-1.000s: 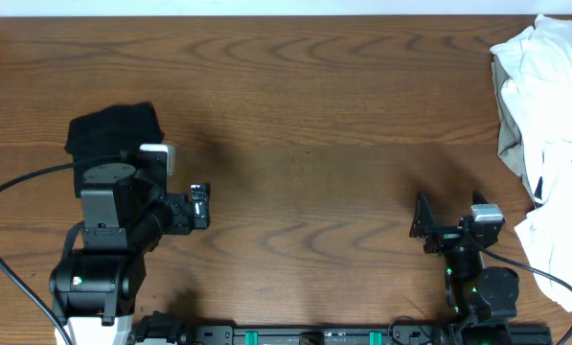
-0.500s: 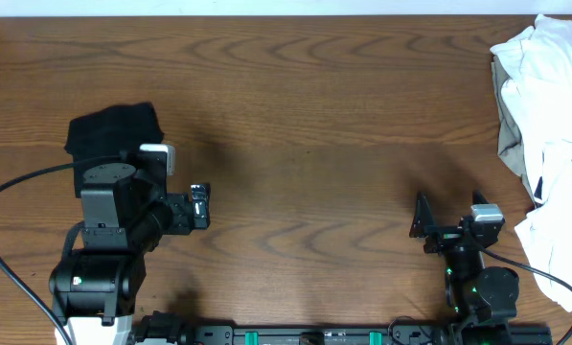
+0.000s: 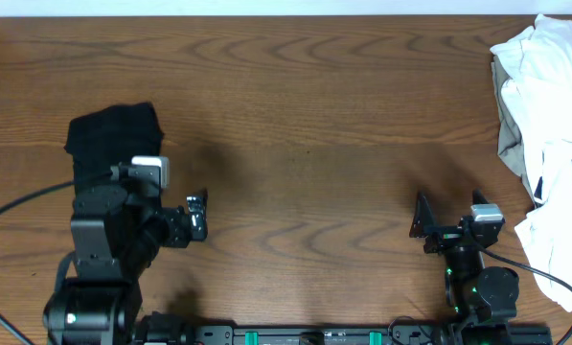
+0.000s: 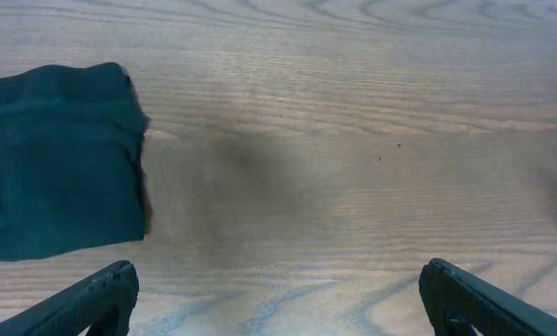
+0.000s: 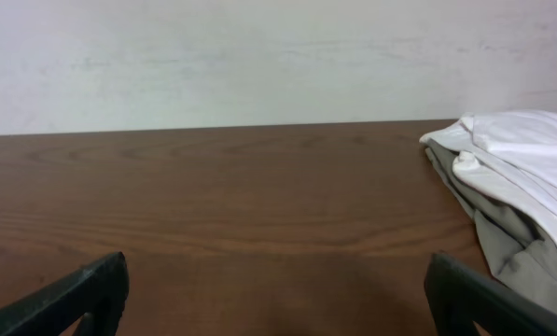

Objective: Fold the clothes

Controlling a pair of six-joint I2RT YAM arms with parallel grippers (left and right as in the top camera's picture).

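A folded black garment (image 3: 113, 132) lies on the table at the left; it also shows in the left wrist view (image 4: 59, 159) at the left edge. A heap of unfolded white and beige clothes (image 3: 546, 125) lies at the right edge; it also shows in the right wrist view (image 5: 521, 196). My left gripper (image 3: 197, 213) is open and empty, to the right of and in front of the black garment. My right gripper (image 3: 448, 213) is open and empty near the front edge, left of the heap.
The wooden table (image 3: 314, 125) spreads between the black garment and the heap. A pale wall (image 5: 259, 56) stands behind the far edge. Cables run from both arm bases at the front.
My left arm has drawn back toward the front edge, away from the black garment. The right arm has not moved.
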